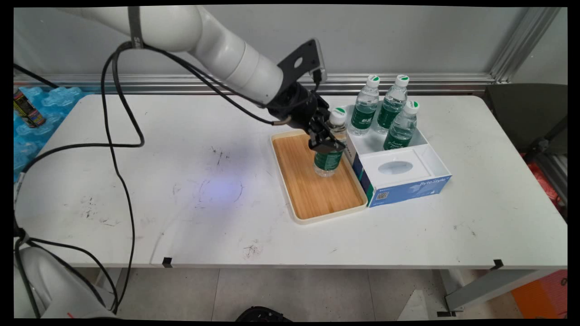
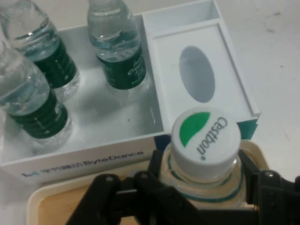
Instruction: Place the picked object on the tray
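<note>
A small water bottle [image 1: 330,151] with a green label and a white cap [image 2: 205,141] is held above the wooden tray [image 1: 317,199]. My gripper [image 1: 327,141] is shut on the bottle's upper body, just below the neck; its black fingers [image 2: 157,180] press in from both sides in the hand view. Right beside the tray lies a white and blue box [image 1: 408,181]. Three more bottles [image 1: 387,113] of the same kind stand in the box's open far compartment [image 2: 108,126].
The box's near part has a white lid with an oval hole [image 1: 395,168]. A can [image 1: 27,108] and blue packaging lie off the table's far left. A dark chair [image 1: 530,117] stands at the right end.
</note>
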